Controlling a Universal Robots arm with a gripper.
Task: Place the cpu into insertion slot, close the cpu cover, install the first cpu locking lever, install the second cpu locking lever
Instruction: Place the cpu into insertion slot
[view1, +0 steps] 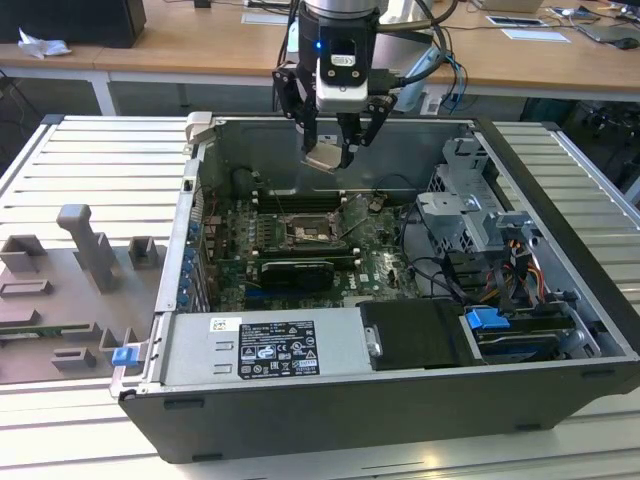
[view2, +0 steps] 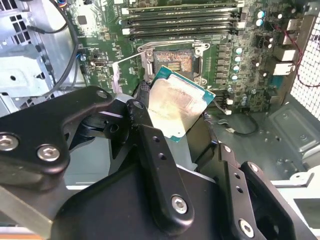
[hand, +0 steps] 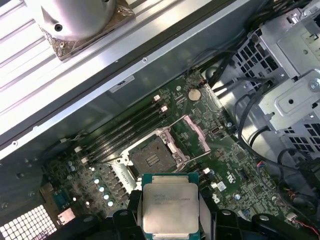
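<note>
My gripper (view1: 328, 150) hangs above the open computer case, shut on the cpu (view1: 325, 157), a flat square chip with a pale metal face. Both wrist views show the cpu (view2: 175, 105) (hand: 170, 205) clamped by its edges between the black fingers (view2: 142, 97). The insertion slot (view1: 305, 233) (hand: 152, 156) (view2: 175, 61) lies open and bare on the green board, well below the chip. The cpu cover (hand: 195, 134) is swung up and back beside the slot.
Long black memory slots (hand: 125, 130) run beside the socket toward the case wall. A black graphics card (view1: 295, 272) lies nearer the power supply (view1: 265, 345). The drive cage with cables (view1: 470, 215) stands at the exterior view's right. A grey parts fixture (view1: 80, 290) lies outside the case.
</note>
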